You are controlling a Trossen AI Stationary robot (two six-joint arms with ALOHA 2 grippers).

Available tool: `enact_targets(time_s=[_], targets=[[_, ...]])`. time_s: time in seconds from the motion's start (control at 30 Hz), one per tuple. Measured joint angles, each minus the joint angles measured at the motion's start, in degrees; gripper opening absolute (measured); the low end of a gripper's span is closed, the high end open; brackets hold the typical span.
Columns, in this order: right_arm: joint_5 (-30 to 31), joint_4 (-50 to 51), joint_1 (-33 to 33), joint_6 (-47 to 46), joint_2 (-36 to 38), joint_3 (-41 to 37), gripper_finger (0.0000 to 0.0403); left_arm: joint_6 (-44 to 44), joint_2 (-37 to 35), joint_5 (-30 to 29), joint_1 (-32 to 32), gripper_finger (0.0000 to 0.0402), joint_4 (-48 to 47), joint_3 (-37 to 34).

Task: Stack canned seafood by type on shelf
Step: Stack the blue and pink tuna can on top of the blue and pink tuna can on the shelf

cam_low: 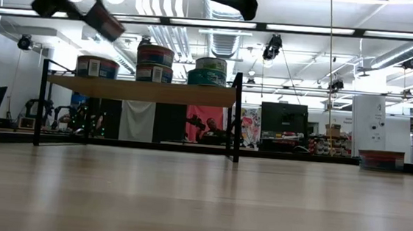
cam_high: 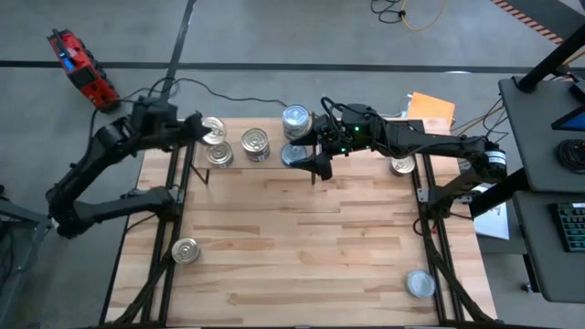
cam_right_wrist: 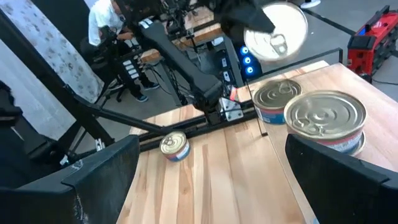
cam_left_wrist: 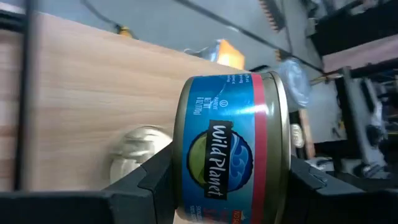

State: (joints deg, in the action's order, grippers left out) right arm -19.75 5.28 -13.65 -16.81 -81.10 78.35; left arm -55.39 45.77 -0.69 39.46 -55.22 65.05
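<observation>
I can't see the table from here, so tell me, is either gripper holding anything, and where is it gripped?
The left gripper holds a blue-labelled can by its sides. The right gripper is open and empty.

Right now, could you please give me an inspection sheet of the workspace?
Surface: light butcher-block wooden tabletop, mostly bare.
Job's things: narrow raised wooden shelf in a black frame carrying several round metal tins, two of them in stacks of two; three more tins on the tabletop, near the left edge, the right front corner and the far right.
Clutter: orange sheet behind the table.
Grippers: left tool shut on a blue-labelled gold-rimmed tin by the shelf's left end; right tool open above the shelf's right end.
Cables: dark lead on the floor.
Surroundings: red device, side desk with keyboard.
</observation>
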Motion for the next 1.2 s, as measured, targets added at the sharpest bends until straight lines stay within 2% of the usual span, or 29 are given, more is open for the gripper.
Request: enact_targets(time_s=[0.1,0.2,0.47,0.63,0.9,1.2], targets=[[-0.04,1.11,0.0,0.21,0.0,-0.02,0.0394,3.75,-0.33,8.28,6.5,0.0167,-4.26,0.09],[-0.26,2.1,0.0,0.42,0.0,-0.02,0.0394,5.26,-1.0,12.7,10.1,0.0167,-3.61,-0.1],[-0.26,2.21,-0.02,1.17,0.0,-0.02,0.0394,6.16,-0.75,14.11,11.22,0.0167,-1.51,-1.71],[-0.26,2.21,-0.02,1.15,0.0,-0.02,0.0394,5.24,0.1,14.21,11.31,0.0167,3.24,-3.86],[-0.24,2.21,-0.06,1.07,0.0,-0.02,0.0394,7.01,0.78,14.91,11.28,0.0167,-3.34,-4.14],[0.24,2.16,-0.73,1.15,0.0,-0.02,0.0394,6.31,0.09,14.41,11.28,0.0167,-3.78,-4.46]])
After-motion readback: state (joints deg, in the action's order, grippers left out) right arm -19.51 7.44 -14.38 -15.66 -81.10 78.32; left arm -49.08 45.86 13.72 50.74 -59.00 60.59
